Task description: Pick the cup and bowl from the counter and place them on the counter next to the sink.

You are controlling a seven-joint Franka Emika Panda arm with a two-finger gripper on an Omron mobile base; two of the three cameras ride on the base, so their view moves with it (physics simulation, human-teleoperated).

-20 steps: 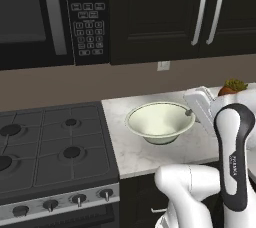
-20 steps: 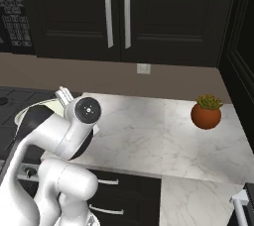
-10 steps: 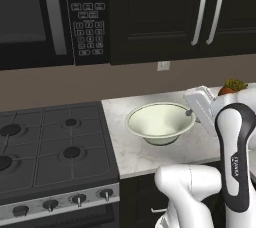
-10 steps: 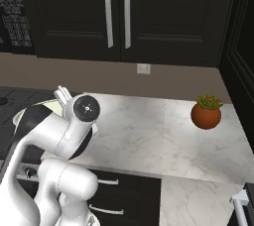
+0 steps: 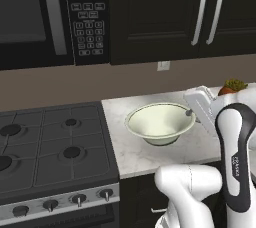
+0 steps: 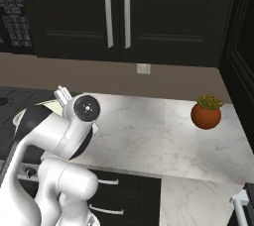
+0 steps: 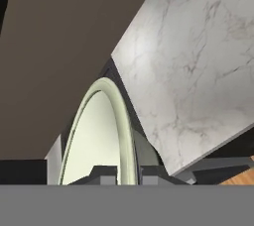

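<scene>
Left base view, bowl: the wide, shallow, pale cream-white bowl (image 5: 160,123) is held above the white-grey marbled stone counter (image 5: 131,154), just right of the black gas stovetop (image 5: 50,152).
Left base view, tool: the white arm's 2-finger tool (image 5: 191,113) meets the bowl's right rim; its jaws are narrow and pinch that rim.
Left base view, surroundings: a black microwave (image 5: 45,17) hangs above the stovetop, dark cabinet doors (image 5: 200,12) above the counter.
Right base view, arm: the arm's round white joint (image 6: 85,110) hides the grasp; a sliver of the bowl's pale rim (image 6: 47,103) shows to its left.
Right base view, counter: open marble runs to the right, up to a small plant in a round terracotta pot (image 6: 206,113).
Hand view, grip: the bowl's thin rim (image 7: 124,136) runs down between the dark fingertips (image 7: 101,174), which sit close on either side of it.
Step in hand: by my reading, the bowl is gripped at its rim and already lifted.
Next move: keep it level, mind the off-centre rim hold, then carry it toward the sink.
</scene>
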